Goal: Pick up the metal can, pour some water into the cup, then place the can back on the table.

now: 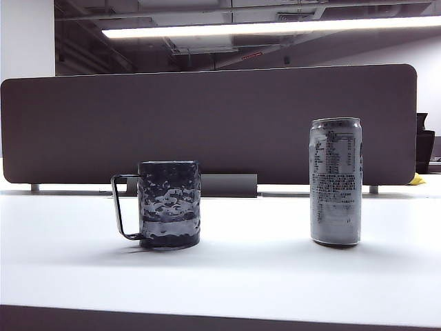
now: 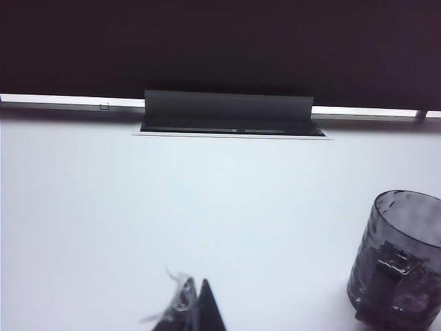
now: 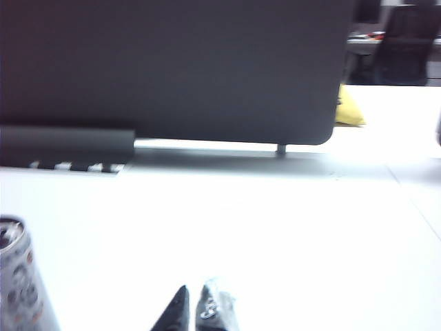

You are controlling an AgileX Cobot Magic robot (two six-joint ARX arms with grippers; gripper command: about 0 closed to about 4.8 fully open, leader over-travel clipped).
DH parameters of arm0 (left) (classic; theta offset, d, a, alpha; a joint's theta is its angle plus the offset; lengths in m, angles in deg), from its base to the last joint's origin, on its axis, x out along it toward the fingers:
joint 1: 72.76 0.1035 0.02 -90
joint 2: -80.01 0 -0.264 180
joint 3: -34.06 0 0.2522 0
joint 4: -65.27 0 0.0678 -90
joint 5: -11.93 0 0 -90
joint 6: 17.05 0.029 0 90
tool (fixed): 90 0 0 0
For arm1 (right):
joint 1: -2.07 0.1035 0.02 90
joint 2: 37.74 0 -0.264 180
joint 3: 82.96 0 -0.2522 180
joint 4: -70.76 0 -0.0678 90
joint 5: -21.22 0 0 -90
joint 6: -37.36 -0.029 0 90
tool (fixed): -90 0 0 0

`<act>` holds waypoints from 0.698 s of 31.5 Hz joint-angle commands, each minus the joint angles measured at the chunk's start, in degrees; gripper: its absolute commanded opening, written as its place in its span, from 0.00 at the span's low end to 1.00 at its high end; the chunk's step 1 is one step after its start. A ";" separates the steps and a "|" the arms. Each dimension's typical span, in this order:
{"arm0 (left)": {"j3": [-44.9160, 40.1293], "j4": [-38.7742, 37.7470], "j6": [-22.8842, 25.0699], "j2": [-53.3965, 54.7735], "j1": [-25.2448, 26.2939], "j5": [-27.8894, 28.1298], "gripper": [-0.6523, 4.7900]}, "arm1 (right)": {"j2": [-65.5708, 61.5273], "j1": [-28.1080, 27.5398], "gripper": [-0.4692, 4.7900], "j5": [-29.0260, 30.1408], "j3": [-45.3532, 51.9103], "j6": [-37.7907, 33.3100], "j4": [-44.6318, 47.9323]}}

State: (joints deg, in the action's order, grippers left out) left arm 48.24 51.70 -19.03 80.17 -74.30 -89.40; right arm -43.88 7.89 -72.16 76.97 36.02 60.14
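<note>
Tall silver can (image 1: pixel 335 181) w/ dark print stands upright on white table (image 1: pixel 262 269), well right of dimpled dark cup (image 1: pixel 169 204); both arms low & level near the table's front, left gripper tips pressed together, holding nothing, right gripper tips slightly apart.

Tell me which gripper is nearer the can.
Right. The right gripper, nearly shut, sits low beside the can without touching it. The left gripper, fully shut, is over by the cup, with no can in its view.
</note>
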 commanded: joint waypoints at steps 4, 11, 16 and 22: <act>0.07 0.68 0.04 0.07 -0.11 -0.09 0.11 | 6.23 -4.68 0.13 0.52 5.84 -1.81 2.19; 0.09 0.70 0.04 0.07 -0.11 -0.11 0.11 | 6.01 -7.08 0.13 1.55 5.90 -1.84 0.66; 0.07 0.68 0.04 0.07 -0.11 -0.07 0.11 | 6.01 -7.06 0.13 4.37 5.90 -1.68 1.42; 0.07 0.70 0.04 0.07 -0.11 -0.09 0.11 | 6.01 -7.06 0.13 5.07 5.90 -1.73 1.42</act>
State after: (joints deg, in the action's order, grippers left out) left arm 48.24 51.70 -19.03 80.20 -74.30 -89.40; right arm -37.84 0.86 -67.26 82.79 34.38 60.53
